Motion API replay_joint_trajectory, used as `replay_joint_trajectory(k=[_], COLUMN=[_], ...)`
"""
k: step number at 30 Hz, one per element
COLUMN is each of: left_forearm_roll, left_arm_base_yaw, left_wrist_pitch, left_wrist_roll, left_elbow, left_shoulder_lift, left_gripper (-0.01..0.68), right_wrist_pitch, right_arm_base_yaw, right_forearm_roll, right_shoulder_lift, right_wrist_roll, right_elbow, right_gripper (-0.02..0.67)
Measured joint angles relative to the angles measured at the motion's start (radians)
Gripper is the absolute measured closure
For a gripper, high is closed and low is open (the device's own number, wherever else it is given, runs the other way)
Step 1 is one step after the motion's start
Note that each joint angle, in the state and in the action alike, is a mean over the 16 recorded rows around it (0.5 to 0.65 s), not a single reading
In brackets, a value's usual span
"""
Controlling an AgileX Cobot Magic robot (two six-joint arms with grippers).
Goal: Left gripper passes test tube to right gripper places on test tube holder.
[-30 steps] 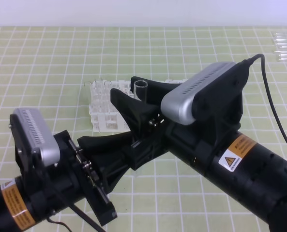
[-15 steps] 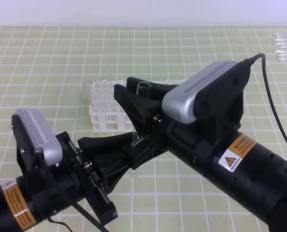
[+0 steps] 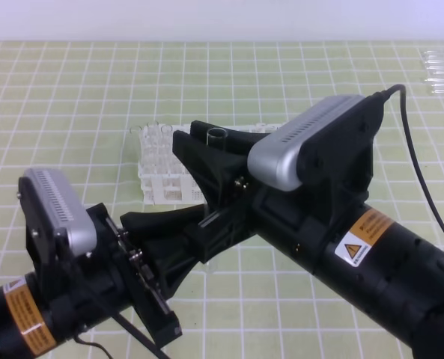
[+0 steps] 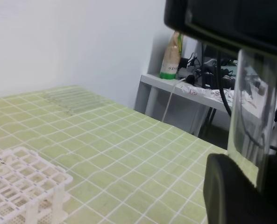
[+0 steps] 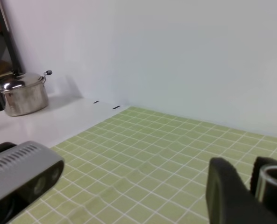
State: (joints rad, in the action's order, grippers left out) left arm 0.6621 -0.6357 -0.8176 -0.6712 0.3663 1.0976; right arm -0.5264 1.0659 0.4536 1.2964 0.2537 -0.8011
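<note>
The test tube [image 3: 217, 137] stands nearly upright above the table in front of the test tube holder [image 3: 156, 170], its open rim on top. My left gripper [image 3: 205, 235] is shut on its lower part. My right gripper [image 3: 210, 143] reaches in from the right, its jaws pressed to either side of the tube just below the rim. In the left wrist view the clear test tube [image 4: 255, 116] rises from the left gripper's finger [image 4: 231, 196] up into the black right gripper [image 4: 222, 18]. The right wrist view shows the test tube's rim [image 5: 274, 181] beside one finger [image 5: 227, 193].
The white test tube holder [image 4: 21, 186] holds a few tubes at its far left corner. Several spare tubes [image 3: 439, 71] lie flat at the table's far right. The left arm's grey camera box [image 5: 21, 172] sits low in the right wrist view. A green grid mat covers the table.
The right gripper's jaws have drawn together around the tube's upper part. The right arm has shifted slightly left. The left gripper has kept its hold and barely moved.
</note>
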Motion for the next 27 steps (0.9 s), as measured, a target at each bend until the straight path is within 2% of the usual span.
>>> replay_joint_trajectory(k=[4,14,17,21,27], left_forearm_roll=[-0.001,0.000,0.008,0.039,0.124], left_arm_base_yaw=[0.000,0.000,0.000,0.000,0.000], left_wrist_pitch=[-0.009,-0.018,-0.011,0.027,0.143], left_wrist_roll=[0.003,0.009,0.009,0.009,-0.038], left_elbow=[0.000,0.000,0.000,0.000,0.000], left_shoulder_lift=[-0.001,-0.001,-0.006,-0.033,-0.148], left_gripper=[0.571,0.401,0.381,0.410,0.528], right_wrist_pitch=[0.000,0.004,0.009,0.021,0.061], right_arm_base_yaw=[-0.001,-0.006,-0.007,-0.008,-0.008], right_forearm_roll=[0.000,0.013,0.031,0.081,0.172], right_shoulder_lift=[0.001,0.000,-0.005,-0.025,-0.077], right_wrist_roll=[0.003,0.044,0.082,0.154,0.276], right_elbow=[0.000,0.001,0.001,0.002,0.005], right_gripper=[0.564,0.564,0.564,0.564,0.564])
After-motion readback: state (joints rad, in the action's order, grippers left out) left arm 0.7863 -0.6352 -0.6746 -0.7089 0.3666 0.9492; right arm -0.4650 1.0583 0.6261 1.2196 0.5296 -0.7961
